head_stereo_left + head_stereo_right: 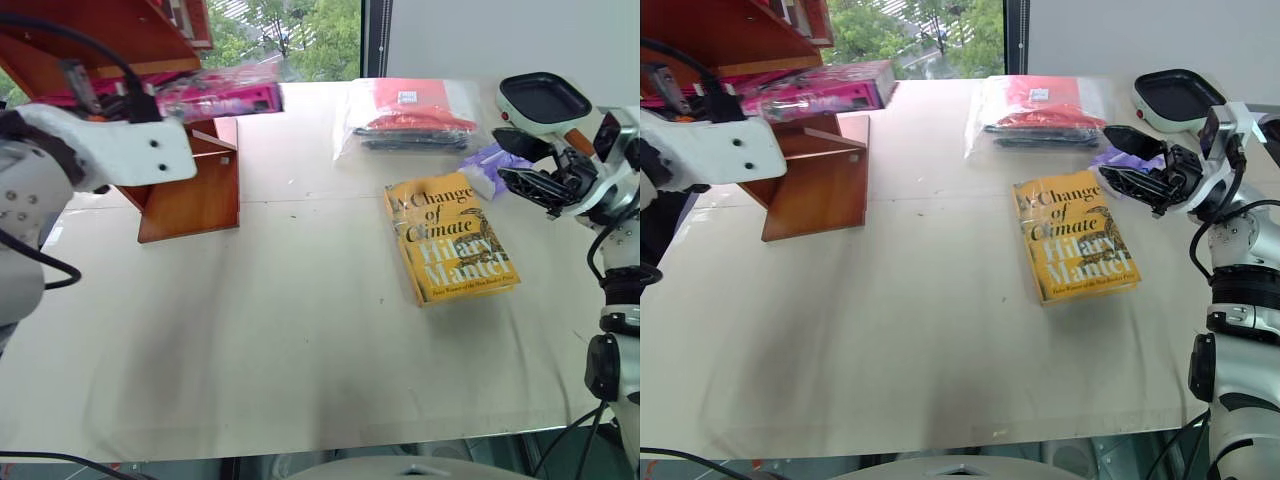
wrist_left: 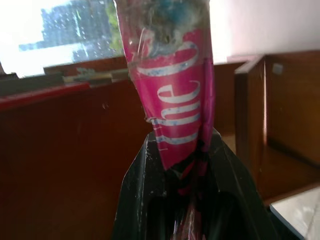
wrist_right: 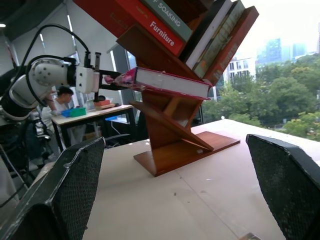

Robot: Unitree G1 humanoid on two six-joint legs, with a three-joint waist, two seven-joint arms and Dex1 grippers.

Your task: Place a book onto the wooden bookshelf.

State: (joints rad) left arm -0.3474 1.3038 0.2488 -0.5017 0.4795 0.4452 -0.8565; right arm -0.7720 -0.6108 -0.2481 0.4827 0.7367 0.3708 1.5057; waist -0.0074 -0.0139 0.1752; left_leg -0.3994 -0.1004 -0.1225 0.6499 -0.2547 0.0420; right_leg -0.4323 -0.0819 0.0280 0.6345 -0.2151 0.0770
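the left gripper (image 2: 187, 175) is clamped on one end of the one magenta-pink book (image 1: 215, 97), holding it about level in the air at the far left, against the one wooden bookshelf (image 1: 190, 190), above a slanted board. the shelf carries several leaning books (image 3: 210, 30). the right gripper (image 1: 1140, 165) hangs at the far right with its two fingers wide apart and nothing between them. on the tabletop (image 1: 280, 330) lie one yellow "a change of climate" book (image 1: 450, 238), right of centre, and one clear plastic bag (image 1: 405, 118) of red and black items beyond it.
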